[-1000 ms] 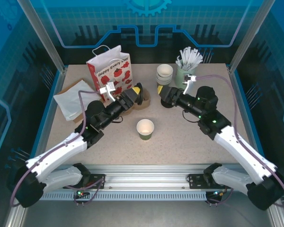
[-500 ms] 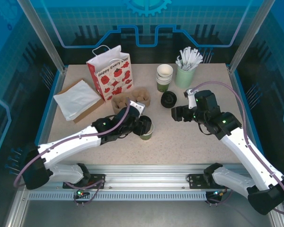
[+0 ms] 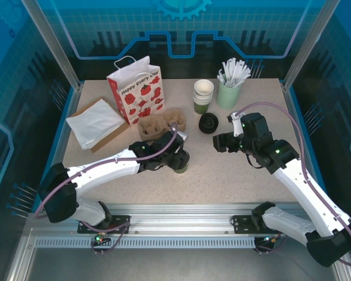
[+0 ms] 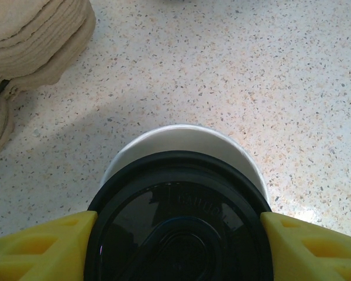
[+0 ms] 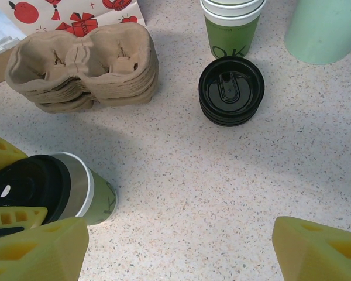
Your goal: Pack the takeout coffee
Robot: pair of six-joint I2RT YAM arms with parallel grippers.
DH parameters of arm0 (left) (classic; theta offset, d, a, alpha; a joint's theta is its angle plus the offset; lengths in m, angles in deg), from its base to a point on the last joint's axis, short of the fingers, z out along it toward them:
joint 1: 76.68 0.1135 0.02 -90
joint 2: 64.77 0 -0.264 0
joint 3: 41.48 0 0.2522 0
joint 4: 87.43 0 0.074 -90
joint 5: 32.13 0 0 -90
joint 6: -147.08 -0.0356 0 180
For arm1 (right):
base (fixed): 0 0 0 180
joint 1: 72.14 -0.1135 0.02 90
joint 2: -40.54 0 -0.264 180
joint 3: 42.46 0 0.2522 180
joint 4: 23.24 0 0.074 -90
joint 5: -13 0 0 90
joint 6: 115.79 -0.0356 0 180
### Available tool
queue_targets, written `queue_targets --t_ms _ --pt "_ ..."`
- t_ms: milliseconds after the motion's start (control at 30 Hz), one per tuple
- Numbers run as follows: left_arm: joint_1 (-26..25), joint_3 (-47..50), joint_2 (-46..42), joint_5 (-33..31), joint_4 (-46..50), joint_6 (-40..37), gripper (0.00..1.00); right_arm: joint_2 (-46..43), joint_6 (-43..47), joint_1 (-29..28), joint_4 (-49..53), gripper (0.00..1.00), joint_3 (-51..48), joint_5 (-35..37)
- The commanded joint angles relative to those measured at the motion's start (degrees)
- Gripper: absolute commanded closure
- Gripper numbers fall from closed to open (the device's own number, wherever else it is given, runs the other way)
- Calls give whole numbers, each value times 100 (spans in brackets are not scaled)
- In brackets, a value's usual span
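On the speckled table (image 3: 234, 175), the left gripper (image 4: 178, 231) clamps the black lid (image 4: 178, 193) against the takeout coffee cup (image 5: 100, 202) directly beneath it, just beside the empty, wide-apart right gripper (image 3: 219, 142).

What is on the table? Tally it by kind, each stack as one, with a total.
Red-and-white paper gift bag: 1
Flat white paper packet: 1
Tan pulp cup-carrier stack: 1
Lidless green paper cup stack: 1
Round black plastic lid stack: 1
Pale green cup of white sticks: 1
Olive-green paper cup under black lid: 1
Total: 7
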Motion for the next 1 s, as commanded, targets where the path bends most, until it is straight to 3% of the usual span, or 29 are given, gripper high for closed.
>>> queue_targets --t_ms 0,967 --pt "-43 -105 45 113 -244 -22 37 -111 72 57 -25 17 -103 -42" --pt "-140 11 395 -235 -352 -349 35 -176 45 58 -113 17 -254 -87"
